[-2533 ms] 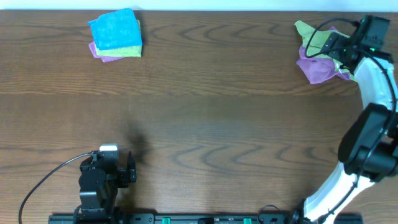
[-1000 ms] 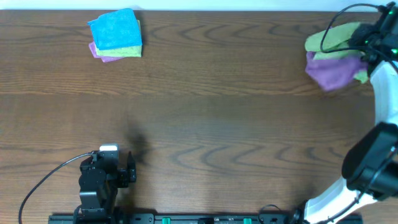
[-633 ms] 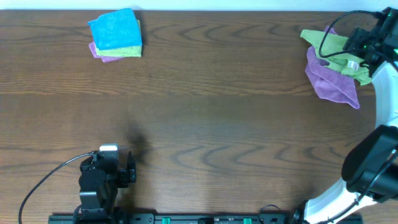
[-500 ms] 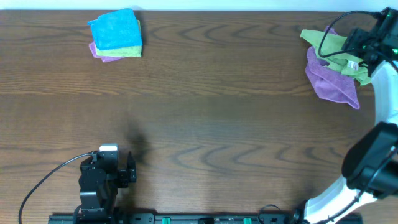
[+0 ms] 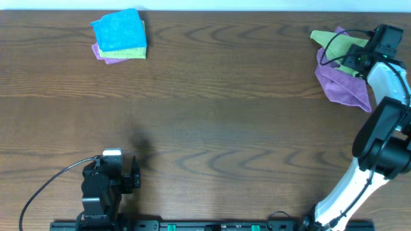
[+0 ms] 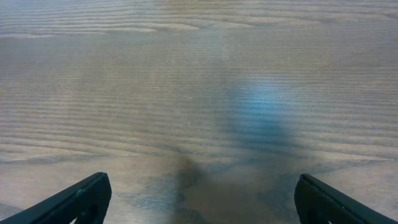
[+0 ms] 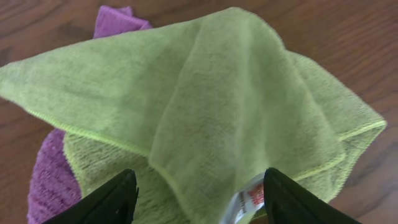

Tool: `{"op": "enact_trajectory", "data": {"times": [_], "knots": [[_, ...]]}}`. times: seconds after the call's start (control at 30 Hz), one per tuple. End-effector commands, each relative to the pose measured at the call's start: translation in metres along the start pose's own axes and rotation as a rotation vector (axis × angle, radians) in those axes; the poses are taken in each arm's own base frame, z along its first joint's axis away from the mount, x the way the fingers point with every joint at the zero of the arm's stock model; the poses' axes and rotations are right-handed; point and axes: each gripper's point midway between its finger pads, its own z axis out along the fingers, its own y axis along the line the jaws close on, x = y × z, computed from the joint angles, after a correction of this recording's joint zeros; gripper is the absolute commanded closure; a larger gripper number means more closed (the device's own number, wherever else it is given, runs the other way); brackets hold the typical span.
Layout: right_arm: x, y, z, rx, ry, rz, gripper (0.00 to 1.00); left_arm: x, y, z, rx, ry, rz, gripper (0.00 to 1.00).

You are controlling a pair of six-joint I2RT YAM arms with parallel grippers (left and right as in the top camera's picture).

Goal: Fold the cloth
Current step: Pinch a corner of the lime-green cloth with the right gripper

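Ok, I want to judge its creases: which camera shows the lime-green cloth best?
Right wrist: the lime-green cloth fills the frame, creased, over a purple cloth, white tag showing. Overhead shows it small, partly behind the right arm. Left wrist shows only table.

We see the cloth [image 5: 326, 40], a bright lime-green microfibre piece, lying crumpled at the far right of the table [image 5: 225, 115], unfolded. It rests partly on top of a purple cloth [image 5: 340, 86], which shows beneath it and to its near side. From the right wrist view we find its layers loosely heaped, one corner pointing left, a stitched hem along the edges, and a small white tag [image 7: 247, 198] at the near edge.
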Motion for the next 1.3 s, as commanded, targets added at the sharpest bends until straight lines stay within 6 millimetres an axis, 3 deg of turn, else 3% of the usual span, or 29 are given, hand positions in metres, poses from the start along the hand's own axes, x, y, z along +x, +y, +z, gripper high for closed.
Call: {"op": "enact_trajectory", "data": {"times": [0.0,0.13,0.23,0.27,0.33,0.37,0.5,0.57,0.63,0.73,0.83,0.87,0.93,1.03,1.1,1.27], "knots": [[0.004,-0.020,0.009,0.048,0.010,0.042,0.36,0.004,0.002,0.001,-0.013,0.012,-0.010,0.05],[0.013,-0.029,0.018,0.059,0.032,0.060,0.39,0.004,0.002,0.001,-0.013,0.012,-0.010,0.04],[0.014,-0.029,0.019,0.060,0.036,0.060,0.49,0.004,0.002,0.001,-0.013,0.012,-0.010,0.04],[0.014,-0.029,0.019,0.060,0.036,0.060,0.55,0.004,0.002,0.001,-0.013,0.012,-0.010,0.05],[0.016,-0.029,0.019,0.061,0.043,0.059,0.91,0.004,0.002,0.001,-0.013,0.012,-0.010,0.05],[0.017,-0.029,0.019,0.062,0.047,0.058,0.99,0.004,0.002,0.001,-0.013,0.012,-0.010,0.05],[0.001,-0.025,-0.007,0.056,0.023,0.034,0.99,0.004,0.002,0.001,-0.013,0.012,-0.010,0.05],[-0.015,-0.021,-0.031,0.048,-0.013,0.013,0.99,0.004,0.002,0.001,-0.013,0.012,-0.010,0.05],[-0.036,-0.012,-0.070,0.034,-0.065,-0.027,0.99,0.004,0.002,0.001,-0.013,0.012,-0.010,0.05],[-0.065,0.004,-0.148,0.005,-0.165,-0.095,0.99,0.004,0.002,0.001,-0.013,0.012,-0.010,0.05],[-0.076,0.019,-0.222,-0.030,-0.249,-0.134,0.99,0.004,0.002,0.001,-0.013,0.012,-0.010,0.05],[-0.074,0.026,-0.251,-0.048,-0.267,-0.150,0.99,0.004,0.002,0.001,-0.013,0.012,-0.010,0.04],[-0.064,0.035,-0.290,-0.075,-0.280,-0.181,0.99,0.004,0.002,0.001,-0.013,0.012,-0.010,0.05],[-0.049,0.051,-0.336,-0.128,-0.306,-0.227,0.99,0.004,0.002,0.001,-0.013,0.012,-0.010,0.05],[-0.029,0.062,-0.365,-0.171,-0.296,-0.264,0.99,0.004,0.002,0.001,-0.013,0.012,-0.010,0.05],[0.047,0.090,-0.402,-0.307,-0.128,-0.407,0.99,0.004,0.002,0.001,-0.013,0.012,-0.010,0.05]]}}
